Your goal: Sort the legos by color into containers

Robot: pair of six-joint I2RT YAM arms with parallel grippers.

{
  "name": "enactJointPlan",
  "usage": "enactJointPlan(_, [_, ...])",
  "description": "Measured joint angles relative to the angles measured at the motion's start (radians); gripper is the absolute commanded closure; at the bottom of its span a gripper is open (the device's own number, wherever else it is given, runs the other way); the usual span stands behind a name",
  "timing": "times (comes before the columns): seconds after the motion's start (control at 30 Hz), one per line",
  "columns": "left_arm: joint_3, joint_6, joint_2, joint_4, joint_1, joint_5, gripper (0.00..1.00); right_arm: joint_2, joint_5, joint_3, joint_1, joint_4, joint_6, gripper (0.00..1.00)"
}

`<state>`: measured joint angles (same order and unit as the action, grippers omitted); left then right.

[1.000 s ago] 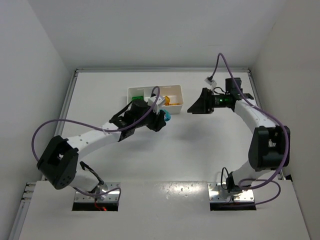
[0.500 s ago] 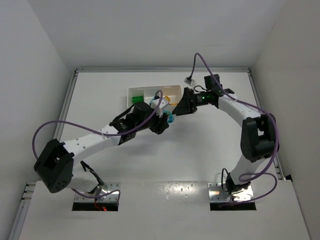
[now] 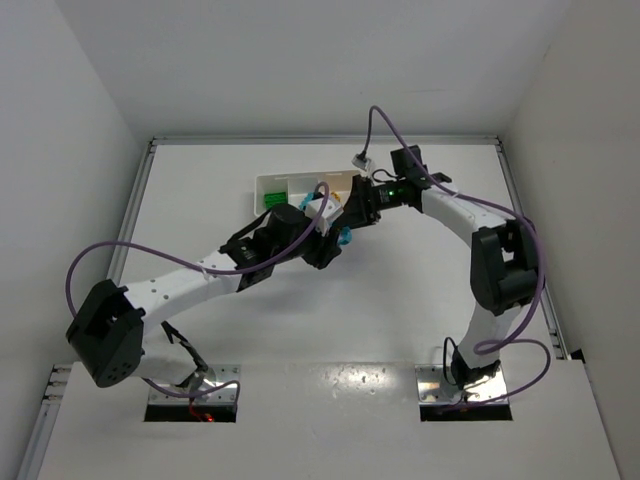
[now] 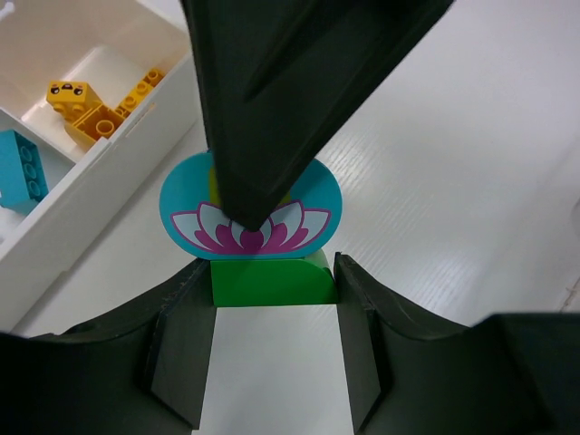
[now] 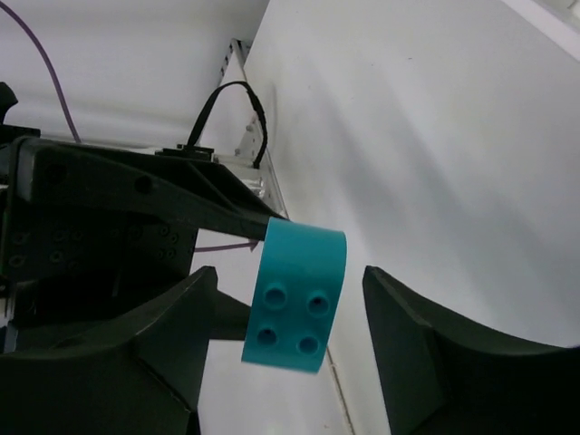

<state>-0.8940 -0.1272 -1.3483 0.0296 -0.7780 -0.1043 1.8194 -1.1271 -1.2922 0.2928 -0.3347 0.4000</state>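
**Top external.** My left jaws hold a small stack of legos above the worktop (image 3: 400, 300), just in front of the right end of the tray (image 3: 283, 181). The cyan piece (image 3: 345, 237) shows at their tip. My right jaws reach in from the right and meet that stack. I cannot tell from here whether they touch it. Green legos (image 3: 272, 200) lie in the tray's left compartment.

**Left wrist.** The green brick (image 4: 272, 283) is clamped between my left fingers (image 4: 181, 335), with its flat sides against them. The cyan piece, rounded and printed with a lotus, is pressed onto its far end. One right finger (image 4: 281, 91) crosses above the cyan piece. Beside it, one compartment holds yellow-orange bricks (image 4: 86, 109) and the next holds a cyan brick (image 4: 20, 172).

**Right wrist.** The cyan piece hangs between my right fingers (image 5: 163, 344) with a gap on each side. These jaws are open and straddle it without gripping.

**Handling assessment.** I judge the pieces light, rigid, glossy and not fragile. The main risk is slipping, not breakage. The two are press-fitted, so I expect them to resist and then release suddenly. The right jaws should take the cyan piece on its flat opposing faces, not on the curved edge. The pull should run straight off the studs while the left jaws hold the green brick firmly.
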Motion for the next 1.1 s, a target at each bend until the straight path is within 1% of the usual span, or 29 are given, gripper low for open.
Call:
enactJointPlan(0.03, [-0.002,0.001,0.0,0.0,-0.002,0.0,0.79,0.006,0.0,-0.006,0.007,0.0,0.001,0.42])
enactJointPlan(0.07, [-0.005,0.003,0.0,-0.001,-0.003,0.002,0.79,0.013,0.0,-0.013,0.014,0.001,0.003,0.55])
enactJointPlan(0.13, [-0.008,0.008,0.0,-0.004,-0.004,0.01,0.79,0.023,0.005,-0.022,0.024,0.004,0.003,0.67])
enactJointPlan(0.17, [-0.009,0.016,0.003,-0.01,-0.004,0.021,0.79,0.026,0.008,-0.025,0.026,0.004,0.007,0.79])
enactJointPlan(0.3, [-0.009,0.023,0.004,-0.014,0.003,0.029,0.79,0.031,0.013,-0.027,0.026,-0.01,0.02,0.97])
enactJointPlan(0.4, [-0.005,0.023,0.008,-0.013,0.011,0.023,0.79,0.03,0.018,-0.029,0.018,-0.011,0.02,1.0])
enactJointPlan(0.5, [0.018,0.023,0.027,-0.014,0.026,0.029,0.79,0.027,0.027,-0.045,0.004,-0.017,0.01,1.0])
enactJointPlan(0.67, [0.084,0.022,0.049,-0.079,0.125,0.051,0.79,0.021,0.085,-0.151,-0.074,-0.035,-0.05,1.0])
enactJointPlan(0.83, [0.081,0.035,0.049,-0.113,0.216,0.059,0.77,0.007,0.142,-0.241,-0.108,-0.034,-0.099,1.0])
enactJointPlan(0.93, [0.009,0.048,0.029,-0.135,0.269,0.069,0.77,0.001,0.164,-0.244,-0.106,-0.034,-0.113,1.0])
enactJointPlan(1.1, [-0.213,0.053,-0.134,-0.095,0.371,0.083,0.76,0.007,0.205,-0.246,-0.098,-0.038,-0.121,1.0])
